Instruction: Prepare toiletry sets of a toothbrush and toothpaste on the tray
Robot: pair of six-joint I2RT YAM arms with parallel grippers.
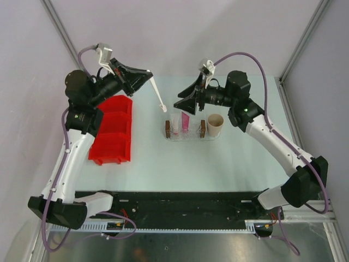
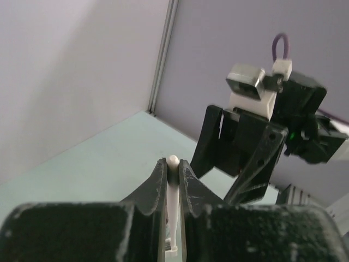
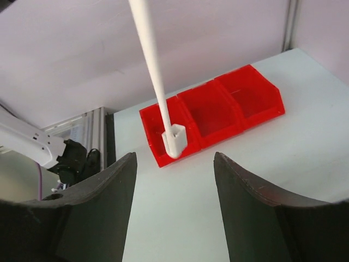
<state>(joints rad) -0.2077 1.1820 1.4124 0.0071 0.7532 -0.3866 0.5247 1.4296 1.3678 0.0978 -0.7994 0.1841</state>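
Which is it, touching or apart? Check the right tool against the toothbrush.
Apart. The right wrist view shows the toothbrush hanging in front of the right tool, framed by its open jaws with clear space on both sides.

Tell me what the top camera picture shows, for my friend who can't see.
The left gripper holds a white toothbrush slanting down toward a clear tray that holds a white tube and a pink tube. The right gripper hangs open nearby; a tan paper cup stands on the tray, a red bin farther left.
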